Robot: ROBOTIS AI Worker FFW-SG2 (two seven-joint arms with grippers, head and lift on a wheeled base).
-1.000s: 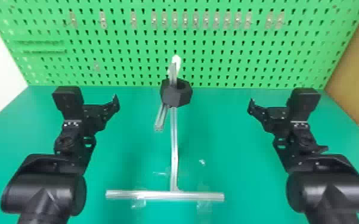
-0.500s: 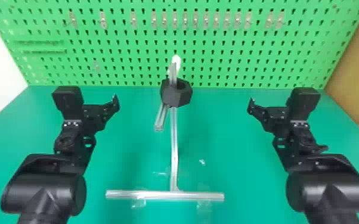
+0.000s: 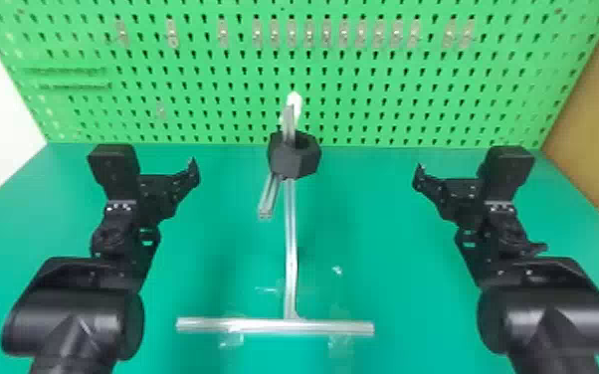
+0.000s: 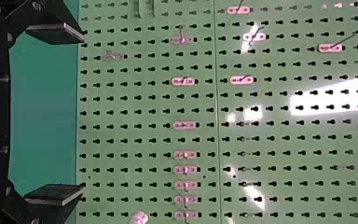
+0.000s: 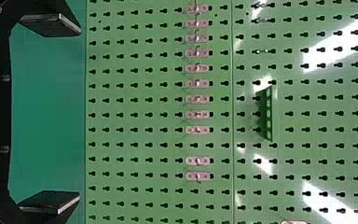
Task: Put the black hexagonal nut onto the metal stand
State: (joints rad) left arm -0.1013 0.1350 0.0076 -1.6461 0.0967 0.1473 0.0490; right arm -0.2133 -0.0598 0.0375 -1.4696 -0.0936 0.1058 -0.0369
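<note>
In the head view the black hexagonal nut sits around the metal stand, at its upper part. A bar of the stand comes up out of the nut's hole, and a short bar slants out below it. Left of the nut, with a wide gap between, is my left gripper; my right gripper is at a similar distance on the other side. The left wrist view has the left gripper open, its fingers wide apart with nothing between them. Equally open and holding nothing is the right gripper in the right wrist view.
The green table carries the stand's long crossbar near the front, with bits of clear tape around it. Behind the table rises a green pegboard with a row of small hooks. A brown panel is at the right.
</note>
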